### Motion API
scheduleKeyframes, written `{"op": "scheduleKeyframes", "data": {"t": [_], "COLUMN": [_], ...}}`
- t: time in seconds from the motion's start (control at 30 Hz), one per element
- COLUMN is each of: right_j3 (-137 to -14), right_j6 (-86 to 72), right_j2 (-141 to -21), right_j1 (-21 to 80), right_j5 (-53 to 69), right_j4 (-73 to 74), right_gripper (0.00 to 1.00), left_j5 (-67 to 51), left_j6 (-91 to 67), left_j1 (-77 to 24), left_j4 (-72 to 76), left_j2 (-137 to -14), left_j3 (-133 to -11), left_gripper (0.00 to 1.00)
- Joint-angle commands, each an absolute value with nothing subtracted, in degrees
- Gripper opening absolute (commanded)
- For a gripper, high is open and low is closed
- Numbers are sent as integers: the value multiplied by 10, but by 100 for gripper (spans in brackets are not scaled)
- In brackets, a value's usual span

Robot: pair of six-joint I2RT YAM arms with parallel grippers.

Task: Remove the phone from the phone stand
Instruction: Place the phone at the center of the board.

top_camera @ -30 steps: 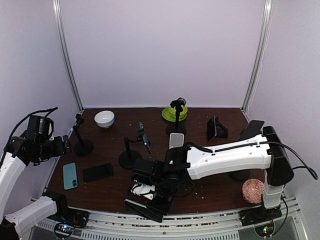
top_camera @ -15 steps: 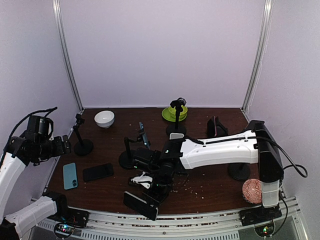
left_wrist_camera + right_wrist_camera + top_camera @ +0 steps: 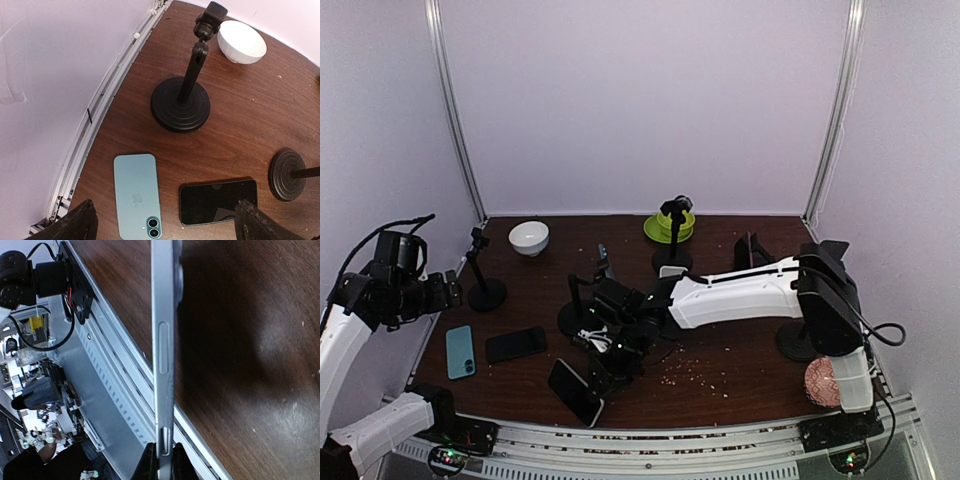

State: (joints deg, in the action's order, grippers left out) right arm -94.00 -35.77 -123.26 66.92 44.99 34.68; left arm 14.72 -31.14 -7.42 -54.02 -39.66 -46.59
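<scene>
My right gripper (image 3: 600, 368) is shut on a dark phone (image 3: 574, 392) and holds it tilted, low over the table's front edge. In the right wrist view this phone (image 3: 163, 355) shows edge-on, its silver rim pinched between my fingertips (image 3: 148, 462). The middle phone stand (image 3: 578, 318) is just behind my right wrist, with a thin bluish phone (image 3: 604, 264) at its top, partly hidden. My left gripper (image 3: 444, 290) hangs open and empty above a teal phone (image 3: 136, 192) and a black phone (image 3: 218, 201) that lie flat.
An empty stand (image 3: 181, 102) and a white bowl (image 3: 242, 41) are at the back left. A stand (image 3: 672, 255) by a green plate (image 3: 669, 228), a folding holder (image 3: 752, 256) and another stand base (image 3: 798, 342) are on the right. Crumbs lie mid-table.
My right arm has swung left and back, carrying the dark phone leftward along the front edge. The left arm has not moved.
</scene>
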Motion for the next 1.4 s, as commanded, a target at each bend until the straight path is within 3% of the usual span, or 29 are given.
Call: {"op": "scheduleKeyframes", "data": {"t": [0.0, 0.2, 0.53, 0.67, 1.1, 1.37], "right_j3": [-949, -979, -972, -964, -962, -959], "right_j6": [-446, -516, -621, -625, -582, -547], "right_j2": [-1269, -1319, -1345, -1345, -1312, -1279], "right_j1": [656, 639, 634, 630, 622, 620], "right_j5": [510, 513, 499, 493, 443, 397], "right_j4": [230, 189, 106, 118, 206, 268], "right_gripper": [0, 0, 11, 22, 41, 47], "left_j5": [143, 143, 138, 136, 139, 138], "left_j6": [-308, -307, -306, -307, -307, -307], "left_j1": [-68, -62, -56, -56, -53, -53], "left_j4": [-521, -520, -519, -519, -519, -519], "left_j2": [-396, -396, -396, -397, -394, -392], "left_j3": [-461, -461, -459, -459, -459, -459], "left_gripper": [98, 98, 98, 98, 98, 98]}}
